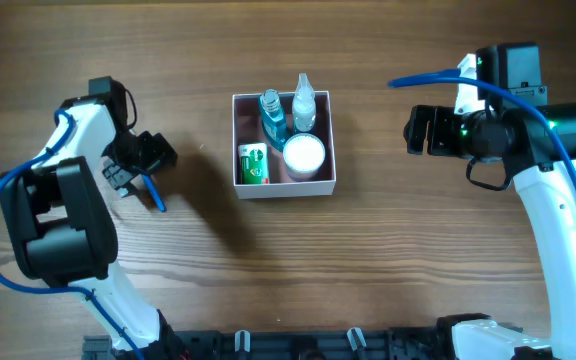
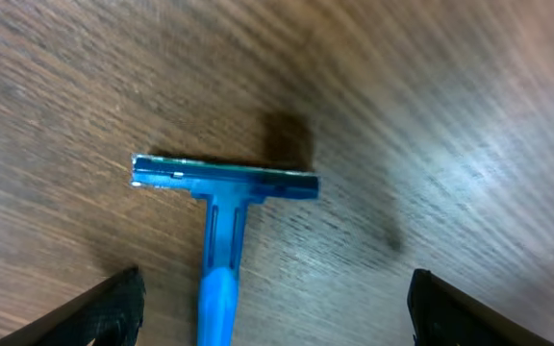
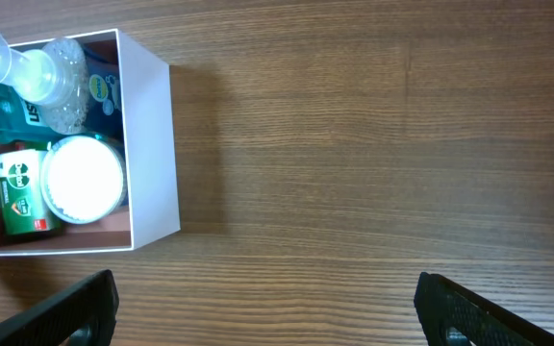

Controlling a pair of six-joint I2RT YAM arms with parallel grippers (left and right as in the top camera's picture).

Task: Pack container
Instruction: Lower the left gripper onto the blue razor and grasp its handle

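A: Left gripper (image 2: 275,303), state?

B: Jaws spread wide, gripping nothing. A blue plastic razor (image 2: 221,207) lies flat on the wood-grain table (image 2: 431,115) just ahead. Its slim handle runs back between the black fingers (image 2: 113,308) and touches neither. The straight head sits crosswise beyond them.

A: Right gripper (image 3: 267,303)?

B: Also wide open and empty. The container (image 3: 152,144) sits ahead of it and off to one side, well apart from the fingertips. It is square and shallow, with smooth white walls and a dusty pink floor.

A: Contents?

B: Round white-lidded jar (image 3: 83,179), green carton (image 3: 17,192), clear textured dropper bottle (image 3: 51,82), blue-liquid bottle (image 1: 271,115). All are packed close together.
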